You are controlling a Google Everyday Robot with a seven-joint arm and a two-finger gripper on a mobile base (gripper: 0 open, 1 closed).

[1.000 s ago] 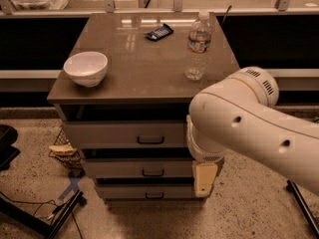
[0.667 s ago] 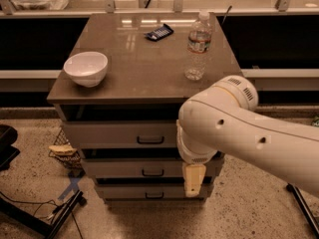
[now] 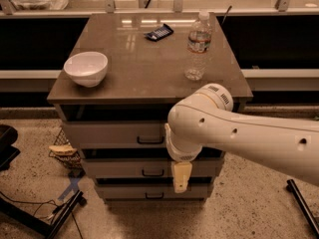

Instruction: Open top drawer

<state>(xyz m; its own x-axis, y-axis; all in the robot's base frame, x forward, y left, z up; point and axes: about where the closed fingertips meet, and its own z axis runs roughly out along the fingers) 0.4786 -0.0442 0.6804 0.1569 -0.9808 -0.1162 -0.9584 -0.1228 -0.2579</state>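
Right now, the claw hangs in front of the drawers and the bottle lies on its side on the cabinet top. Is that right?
Not quite. The camera view shows the bottle standing upright on the cabinet top, not lying on its side. The rest holds: the claw hangs in front of the drawers.
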